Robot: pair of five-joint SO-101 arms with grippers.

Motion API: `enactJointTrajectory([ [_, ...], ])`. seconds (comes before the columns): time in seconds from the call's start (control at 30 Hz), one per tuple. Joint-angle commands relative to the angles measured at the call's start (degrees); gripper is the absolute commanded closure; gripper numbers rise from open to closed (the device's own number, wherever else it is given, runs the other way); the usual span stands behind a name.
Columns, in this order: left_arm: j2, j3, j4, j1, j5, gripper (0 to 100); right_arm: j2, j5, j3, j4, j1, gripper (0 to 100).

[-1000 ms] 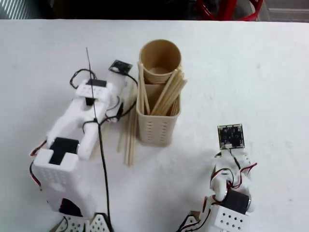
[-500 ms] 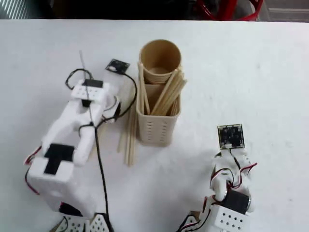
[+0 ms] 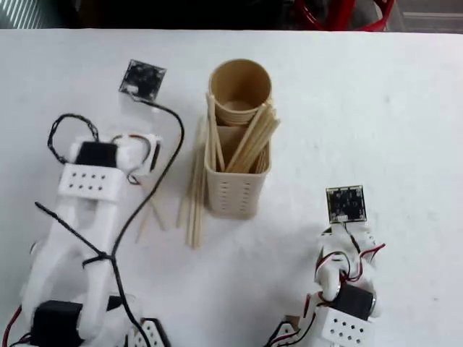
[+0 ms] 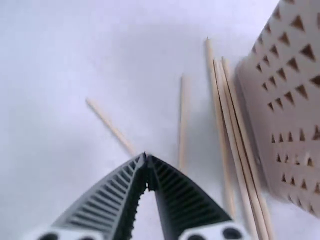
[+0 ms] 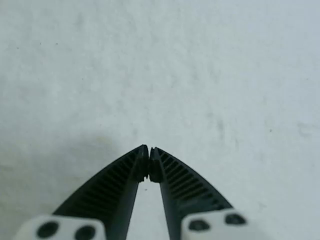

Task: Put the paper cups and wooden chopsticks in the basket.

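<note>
A perforated beige basket (image 3: pixel 235 189) stands mid-table with stacked paper cups (image 3: pixel 240 85) at its far end and several wooden chopsticks (image 3: pixel 250 141) leaning inside. More chopsticks (image 3: pixel 194 196) lie on the table against its left side, and two loose ones (image 3: pixel 148 217) lie farther left. In the left wrist view my left gripper (image 4: pixel 146 165) is shut and empty, its tip over the table between two single chopsticks (image 4: pixel 112 127), with the bundle (image 4: pixel 231 145) and the basket wall (image 4: pixel 287 115) beside it. My right gripper (image 5: pixel 149 156) is shut and empty above bare table.
The left arm (image 3: pixel 85 189) sits left of the basket, its black cable (image 3: pixel 155 184) looping over the table. The right arm (image 3: pixel 343 283) rests at the near right, well apart from the basket. Red objects (image 3: pixel 340 13) lie beyond the table's far edge.
The left arm has drawn back toward the near-left, away from the basket's side. Its camera board swung farther out, and two loose chopsticks now lie uncovered. The right arm has not moved.
</note>
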Motion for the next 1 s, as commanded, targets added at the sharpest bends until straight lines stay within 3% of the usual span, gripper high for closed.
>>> enactJointTrajectory([
  [0.0,1.0,2.2,-2.5,1.4,0.8,93,-0.1,0.1,0.5,0.3,0.5,98.1],
  [0.13,10.4,2.6,-5.2,0.1,3.5,80,-0.1,0.1,0.5,0.3,0.5,98.1],
  [0.4,30.2,-12.4,7.5,-2.5,6.2,82,-0.1,0.1,0.5,0.3,0.5,98.1],
  [0.97,30.8,-10.7,5.5,-2.2,6.0,82,-0.2,0.1,0.5,0.3,0.5,98.1],
])
